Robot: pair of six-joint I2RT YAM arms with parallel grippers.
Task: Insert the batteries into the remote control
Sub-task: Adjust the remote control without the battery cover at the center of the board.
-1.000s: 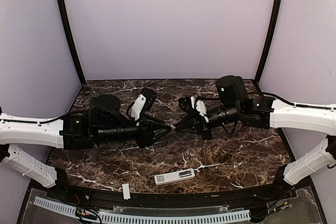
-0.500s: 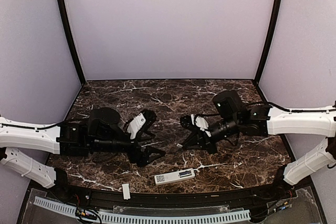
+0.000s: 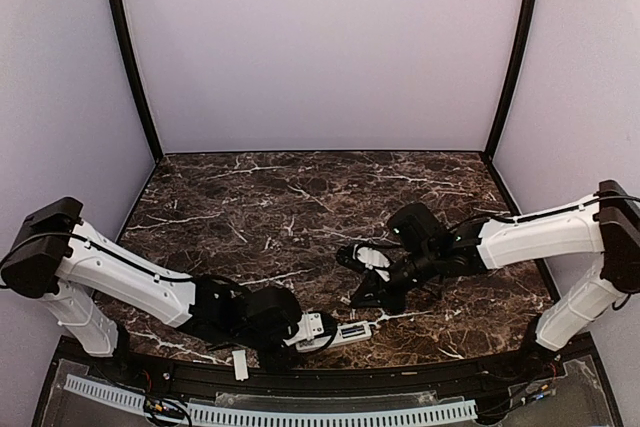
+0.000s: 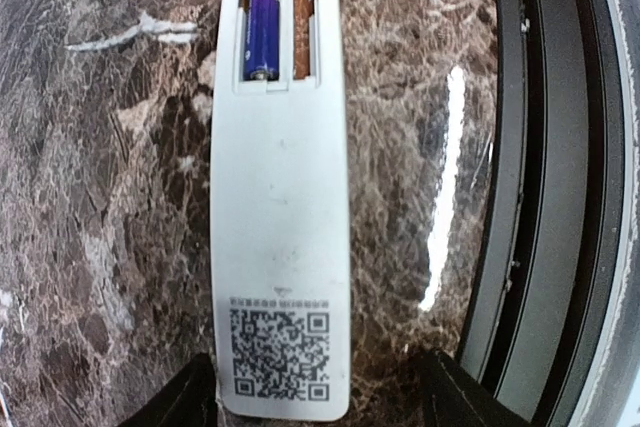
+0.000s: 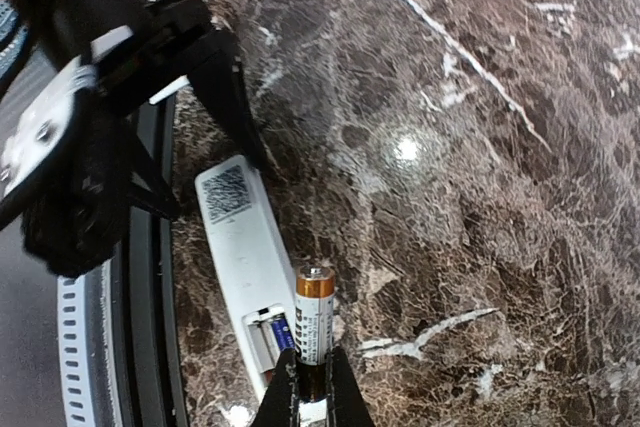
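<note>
The remote control (image 4: 280, 197) lies back-up at the near edge of the marble table (image 3: 300, 197), just beside the black rail (image 4: 530, 197). A QR code (image 4: 280, 352) is printed at one end, with a line of print above it that is too small to read. At the other end the battery bay (image 4: 275, 17) stands uncovered, with a purple battery (image 4: 263, 19) in one slot and only a spring and bare metal in the slot next to it. The left gripper (image 4: 315, 392) straddles the QR end with its jaws apart, not closed on the remote. The right gripper (image 5: 305, 397) hangs above the bay end, its jaws clamped on a copper-topped battery (image 5: 313, 322) whose lettering I can't make out. A short white strip (image 3: 240, 364) lies on the rail, well apart from the remote.
</note>
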